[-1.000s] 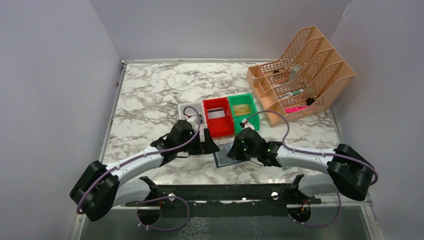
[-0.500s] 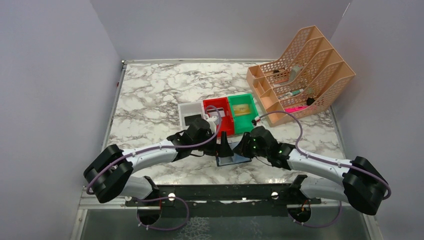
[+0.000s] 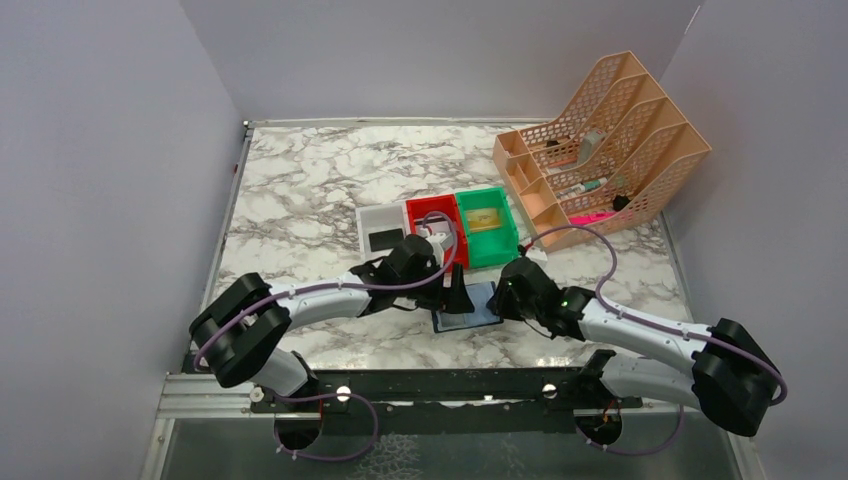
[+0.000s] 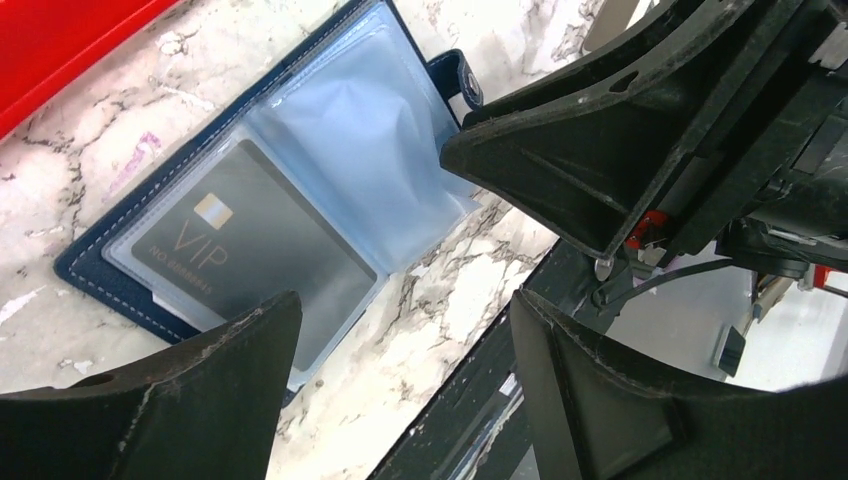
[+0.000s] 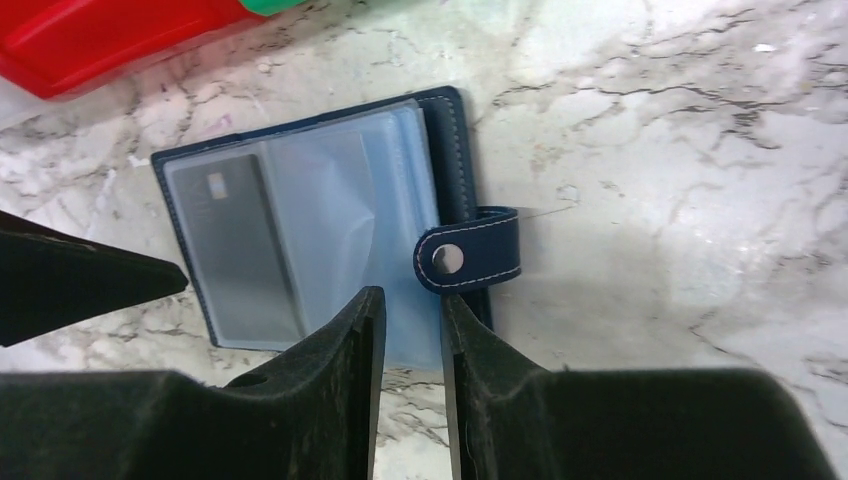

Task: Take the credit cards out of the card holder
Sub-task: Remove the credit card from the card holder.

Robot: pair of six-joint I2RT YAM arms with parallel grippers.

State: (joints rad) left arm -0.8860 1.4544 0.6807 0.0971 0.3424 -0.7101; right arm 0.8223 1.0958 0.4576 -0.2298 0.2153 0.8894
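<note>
The card holder (image 5: 310,240) lies open and flat on the marble, navy outside with pale blue clear sleeves, its snap tab (image 5: 468,260) folded over the right edge. A dark credit card (image 4: 255,255) marked VIP sits in the left sleeve. My left gripper (image 4: 405,300) hovers open and empty over the holder's near-left corner (image 3: 456,296). My right gripper (image 5: 410,300) has its jaws a narrow gap apart above the sleeves' near edge, beside the tab, with nothing between them. A black card (image 3: 384,240) lies in the white bin and a gold card (image 3: 483,218) in the green bin.
Three bins stand side by side just behind the holder: white (image 3: 366,222), red (image 3: 431,209) and green (image 3: 503,230). A peach mesh desk organiser (image 3: 600,150) fills the back right corner. The black rail of the table's front edge (image 4: 520,380) runs close by the holder.
My left arm swung right from the white bin to the holder, its jaws narrowing slightly. The right gripper's jaws parted a little and shifted right.
</note>
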